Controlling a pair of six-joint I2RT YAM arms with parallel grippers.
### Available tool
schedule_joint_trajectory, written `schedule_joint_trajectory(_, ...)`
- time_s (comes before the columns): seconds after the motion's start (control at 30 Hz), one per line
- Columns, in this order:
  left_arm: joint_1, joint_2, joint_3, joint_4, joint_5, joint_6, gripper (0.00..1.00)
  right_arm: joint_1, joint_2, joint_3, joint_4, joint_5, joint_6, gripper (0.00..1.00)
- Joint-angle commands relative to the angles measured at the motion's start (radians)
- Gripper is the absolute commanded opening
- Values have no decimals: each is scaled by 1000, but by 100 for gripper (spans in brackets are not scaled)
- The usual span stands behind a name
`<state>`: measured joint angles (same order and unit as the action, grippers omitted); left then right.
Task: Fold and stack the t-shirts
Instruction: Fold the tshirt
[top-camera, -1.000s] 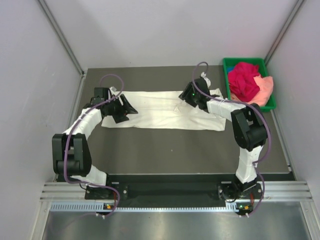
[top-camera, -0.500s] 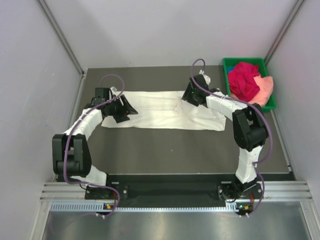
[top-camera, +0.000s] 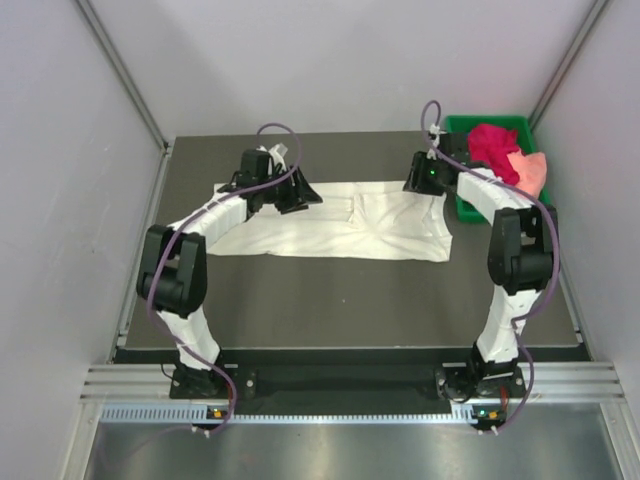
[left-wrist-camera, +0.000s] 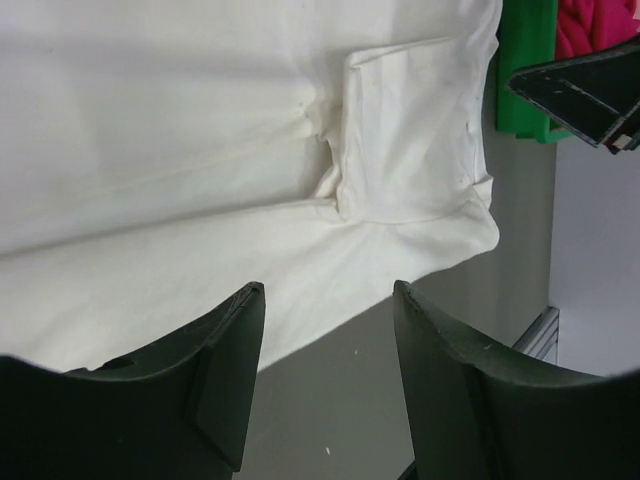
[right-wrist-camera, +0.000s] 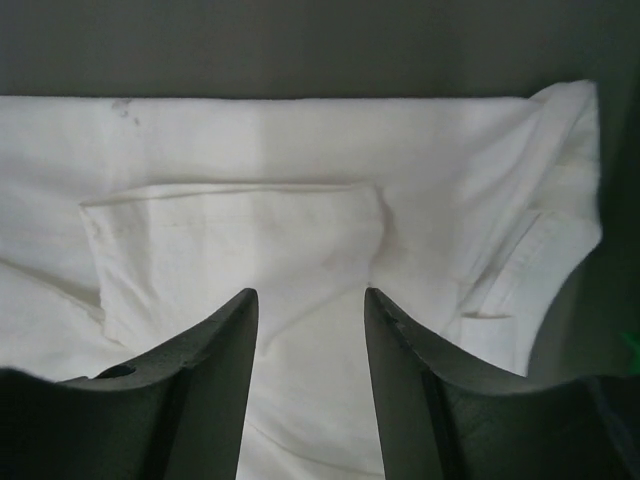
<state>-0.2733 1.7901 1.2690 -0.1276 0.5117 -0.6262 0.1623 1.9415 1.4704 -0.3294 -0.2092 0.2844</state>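
Note:
The cream-white t-shirt (top-camera: 350, 228) lies spread flat across the dark table, with a sleeve folded onto it near the middle. It also shows in the left wrist view (left-wrist-camera: 200, 150) and the right wrist view (right-wrist-camera: 300, 150). My left gripper (top-camera: 305, 193) is open and empty above the shirt's back edge; in its own view (left-wrist-camera: 327, 295) the gap is over the shirt's edge and bare table. My right gripper (top-camera: 412, 183) is open and empty over the shirt's back right part (right-wrist-camera: 309, 297). The magenta-red shirt (top-camera: 492, 150) and peach-pink shirt (top-camera: 533, 170) lie bunched in the tray.
The green plastic tray (top-camera: 458, 128) stands at the table's back right corner, just right of my right gripper; it shows in the left wrist view (left-wrist-camera: 525, 70). Grey walls close in the table on the left, back and right.
My left arm has swung from the shirt's left end to its back edge near the middle. My right gripper has moved right and back, towards the tray. The shirt lies much as before.

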Motion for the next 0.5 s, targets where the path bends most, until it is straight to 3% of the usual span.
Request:
schedule_joint_trajectory(0.0,-17,86,90,165,34,5,59,-44,37,109,-54,-156,-162,47)
schedule_joint_trajectory(0.33,-75,374,315,167,47,62,58,-109,191,249,-83,-259,-229,36)
schedule_joint_trajectory(0.47,-99,433,368,169,65,104,60,-127,223,252,-80,-298,-258,39)
